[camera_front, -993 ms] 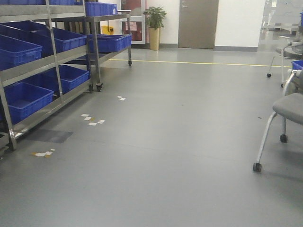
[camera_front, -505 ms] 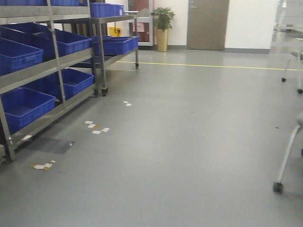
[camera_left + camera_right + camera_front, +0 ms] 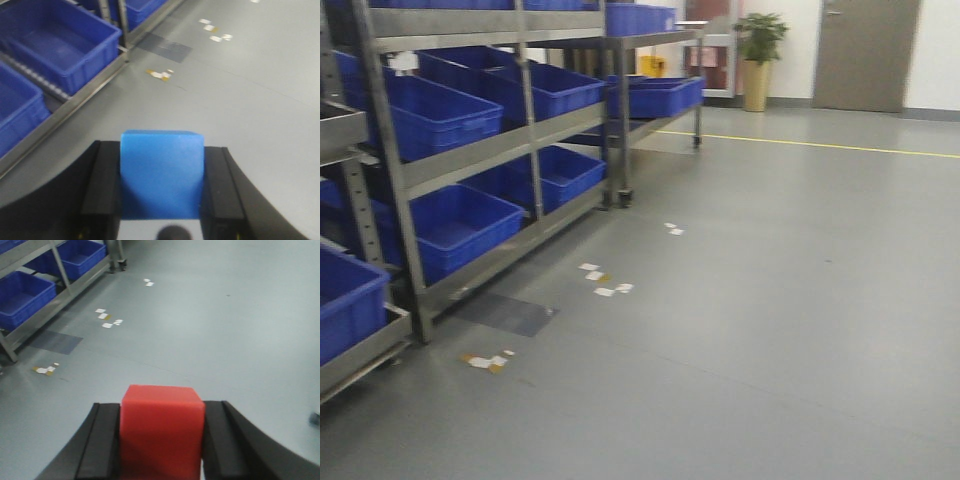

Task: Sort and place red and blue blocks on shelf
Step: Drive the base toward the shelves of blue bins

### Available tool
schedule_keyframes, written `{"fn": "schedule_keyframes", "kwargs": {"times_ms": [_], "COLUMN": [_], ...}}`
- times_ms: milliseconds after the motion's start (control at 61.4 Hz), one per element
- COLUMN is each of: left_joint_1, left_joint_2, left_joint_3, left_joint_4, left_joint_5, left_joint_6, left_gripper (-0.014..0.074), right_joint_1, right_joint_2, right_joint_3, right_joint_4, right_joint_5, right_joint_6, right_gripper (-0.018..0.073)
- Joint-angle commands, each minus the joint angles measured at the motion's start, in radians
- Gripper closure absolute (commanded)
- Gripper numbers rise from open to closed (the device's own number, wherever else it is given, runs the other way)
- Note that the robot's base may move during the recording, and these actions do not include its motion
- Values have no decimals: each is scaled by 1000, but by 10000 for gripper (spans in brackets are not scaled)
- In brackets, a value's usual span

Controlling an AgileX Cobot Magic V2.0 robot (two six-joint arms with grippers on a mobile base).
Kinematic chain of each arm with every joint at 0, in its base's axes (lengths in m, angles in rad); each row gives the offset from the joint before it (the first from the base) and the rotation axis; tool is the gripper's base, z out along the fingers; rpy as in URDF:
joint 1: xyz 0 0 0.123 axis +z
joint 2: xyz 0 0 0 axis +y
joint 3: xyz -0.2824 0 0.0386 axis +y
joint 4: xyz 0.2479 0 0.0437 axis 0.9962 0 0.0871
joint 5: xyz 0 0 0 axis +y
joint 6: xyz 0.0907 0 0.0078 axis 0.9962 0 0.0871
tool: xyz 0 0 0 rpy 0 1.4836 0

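Note:
My left gripper (image 3: 161, 185) is shut on the blue block (image 3: 162, 172), which fills the gap between its black fingers, above the grey floor. Between the black fingers of my right gripper (image 3: 161, 440) sits the red block (image 3: 161, 427), gripped on both sides. The shelf (image 3: 470, 150) is a steel-framed rack along the left of the front view, loaded with big blue bins (image 3: 445, 110). Its lower rail and bins also appear in the left wrist view, shelf (image 3: 75, 102) at upper left, and in the right wrist view, shelf (image 3: 50, 305) at the far upper left. Neither gripper shows in the front view.
A second wheeled rack (image 3: 650, 60) with blue bins stands behind the first. White and brown tape scraps (image 3: 605, 280) lie on the floor beside the racks. A potted plant (image 3: 758, 55), a door (image 3: 865, 55) and a yellow floor line (image 3: 820, 145) are at the far end.
The front view has swung left: the racks have slid rightward and grown larger in frame, and the chairs at the right have gone out of view.

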Motion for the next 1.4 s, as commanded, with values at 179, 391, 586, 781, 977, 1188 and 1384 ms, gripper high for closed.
{"fn": "schedule_keyframes", "kwargs": {"times_ms": [179,391,586,781,977,1188,1384], "left_joint_1": [1,1,1,1,1,1,1], "left_joint_2": [-2,-2,-2,-2,-2,-2,-2], "left_joint_3": [-27,-27,-27,-27,-27,-27,-27], "left_joint_4": [11,11,11,11,11,11,11], "left_joint_5": [-68,-68,-68,-68,-68,-68,-68], "left_joint_6": [0,0,0,0,0,0,0], "left_gripper": [473,473,473,473,473,473,473], "right_joint_1": [-5,-5,-5,-5,-5,-5,-5], "right_joint_2": [-2,-2,-2,-2,-2,-2,-2], "right_joint_3": [-29,-29,-29,-29,-29,-29,-29], "right_joint_4": [-18,-18,-18,-18,-18,-18,-18], "right_joint_5": [-87,-87,-87,-87,-87,-87,-87], "right_joint_6": [-6,-6,-6,-6,-6,-6,-6], "right_gripper": [512,512,512,512,512,512,512]}}
